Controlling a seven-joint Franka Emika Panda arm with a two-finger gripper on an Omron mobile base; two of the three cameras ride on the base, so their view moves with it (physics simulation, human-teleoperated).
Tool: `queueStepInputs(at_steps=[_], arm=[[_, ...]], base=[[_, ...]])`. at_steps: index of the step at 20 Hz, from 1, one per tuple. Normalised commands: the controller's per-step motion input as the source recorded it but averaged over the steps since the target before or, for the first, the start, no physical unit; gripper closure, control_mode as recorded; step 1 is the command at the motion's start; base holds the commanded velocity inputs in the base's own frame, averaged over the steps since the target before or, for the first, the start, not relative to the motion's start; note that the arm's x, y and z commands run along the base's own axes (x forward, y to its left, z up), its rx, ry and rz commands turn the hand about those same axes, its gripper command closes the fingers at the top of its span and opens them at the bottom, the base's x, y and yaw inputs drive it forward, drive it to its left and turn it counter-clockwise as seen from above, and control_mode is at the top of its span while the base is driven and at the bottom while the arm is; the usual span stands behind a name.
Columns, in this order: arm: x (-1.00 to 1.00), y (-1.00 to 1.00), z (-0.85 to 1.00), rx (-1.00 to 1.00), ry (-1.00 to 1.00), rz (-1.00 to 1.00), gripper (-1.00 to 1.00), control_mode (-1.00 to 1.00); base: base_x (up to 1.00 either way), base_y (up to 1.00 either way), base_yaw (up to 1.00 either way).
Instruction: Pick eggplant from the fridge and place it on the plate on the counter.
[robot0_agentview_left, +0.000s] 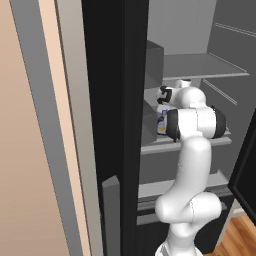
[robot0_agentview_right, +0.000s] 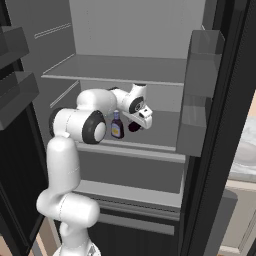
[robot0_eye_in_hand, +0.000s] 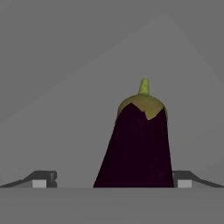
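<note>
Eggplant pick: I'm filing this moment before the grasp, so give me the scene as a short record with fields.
eggplant: dark purple, green stem cap pointing away from the hand camera, on a grey fridge shelf
gripper: open, one fingertip on each side of the eggplant, not closed on it
bottle: small, dark, yellow label, upright on the same shelf beside the eggplant
fridge: door open, grey interior, arm reaching in at mid-shelf

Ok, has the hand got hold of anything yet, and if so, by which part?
Nothing is held. The hand is open, its fingertips apart on either side of the dark purple glossy eggplant, not gripping it.
</note>
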Motion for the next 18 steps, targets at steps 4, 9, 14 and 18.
queueStepInputs(at_steps=[4,9,14,18], arm=[[0.0,0.0,0.0,0.0,0.0,0.0,-1.0,-1.0],[0.0,0.0,0.0,0.0,0.0,0.0,-1.0,-1.0],[0.0,0.0,0.0,0.0,0.0,0.0,1.0,-1.0],[0.0,0.0,0.0,0.0,0.0,0.0,1.0,-1.0]], base=[[0.0,0.0,0.0],[0.0,0.0,0.0],[0.0,0.0,0.0],[0.0,0.0,0.0]])
